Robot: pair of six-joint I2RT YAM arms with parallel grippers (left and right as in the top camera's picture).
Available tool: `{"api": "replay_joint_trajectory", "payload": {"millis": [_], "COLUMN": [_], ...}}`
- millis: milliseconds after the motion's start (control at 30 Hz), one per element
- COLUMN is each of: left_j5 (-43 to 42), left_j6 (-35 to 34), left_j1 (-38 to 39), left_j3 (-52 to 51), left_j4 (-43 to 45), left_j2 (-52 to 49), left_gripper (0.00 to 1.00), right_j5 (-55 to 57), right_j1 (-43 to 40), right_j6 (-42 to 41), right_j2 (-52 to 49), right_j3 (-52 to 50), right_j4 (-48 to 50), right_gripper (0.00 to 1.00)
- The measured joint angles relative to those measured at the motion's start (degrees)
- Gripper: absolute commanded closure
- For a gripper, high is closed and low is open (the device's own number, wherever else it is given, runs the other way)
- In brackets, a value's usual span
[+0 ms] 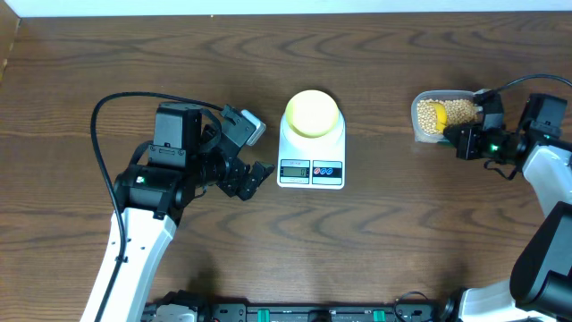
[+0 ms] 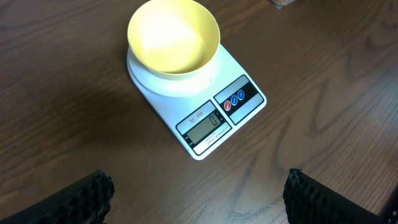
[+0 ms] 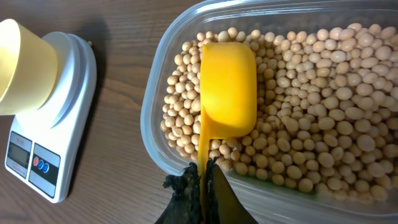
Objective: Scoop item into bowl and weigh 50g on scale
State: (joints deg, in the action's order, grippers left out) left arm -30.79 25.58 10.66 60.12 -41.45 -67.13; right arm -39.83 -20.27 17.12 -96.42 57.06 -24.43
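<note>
Right gripper [image 3: 202, 180]: clamped on scoop [image 3: 227, 87] handle; scoop rests on beans [image 3: 311, 93] in tub [image 3: 155, 124].
Left gripper [image 2: 199, 199]: fingers wide apart, empty.
Bowl [image 2: 174, 37]: empty, on scale [image 2: 211, 118].
Risk: thin handle could twist, spilling beans.

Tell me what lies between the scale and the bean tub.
Nothing: only bare table runs between the scale and the tub, clearest in the overhead view.

It looked like a robotics lab rather than a kitchen. A dark wood-grain worktop [image 1: 375, 259] carried a white-and-black left arm [image 1: 134, 241] and right arm [image 1: 550, 170], a loose black cable [image 1: 96, 125] and a rail [image 1: 295, 314] of electronics along the near edge. The only kitchenware was a scale [image 1: 311, 154], bowl [image 1: 312, 114] and tub [image 1: 418, 127] of beans [image 1: 458, 111] with a scoop [image 1: 435, 114].
</note>
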Motion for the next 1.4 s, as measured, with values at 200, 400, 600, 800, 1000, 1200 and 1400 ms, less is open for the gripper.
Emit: {"api": "replay_joint_trajectory", "payload": {"millis": [200,400,600,800,1000,1200,1400], "left_j5": [0.0,0.0,0.0,0.0,0.0,0.0,0.0], "left_j6": [0.0,0.0,0.0,0.0,0.0,0.0,0.0], "left_j1": [0.0,0.0,0.0,0.0,0.0,0.0,0.0], "left_j3": [0.0,0.0,0.0,0.0,0.0,0.0,0.0], "left_j4": [0.0,0.0,0.0,0.0,0.0,0.0,0.0], "left_j2": [0.0,0.0,0.0,0.0,0.0,0.0,0.0], "left_gripper": [0.11,0.11,0.11,0.11,0.11,0.11,0.11], "right_j5": [-0.4,-0.7,-1.8,-2.8,-3.1,-3.3,-3.3], "right_j1": [-0.3,-0.3,-0.3,-0.3,-0.5,-0.5,-0.5], "right_j6": [0.0,0.0,0.0,-0.2,-0.2,-0.2,-0.2], "right_j2": [-0.2,-0.2,-0.3,-0.3,-0.3,-0.3,-0.3], "right_j3": [0.0,0.0,0.0,0.0,0.0,0.0,0.0], "right_j4": [0.0,0.1,0.0,0.0,0.0,0.0,0.3], "right_gripper": [0.99,0.99,0.99,0.99,0.99,0.99,0.99]}}
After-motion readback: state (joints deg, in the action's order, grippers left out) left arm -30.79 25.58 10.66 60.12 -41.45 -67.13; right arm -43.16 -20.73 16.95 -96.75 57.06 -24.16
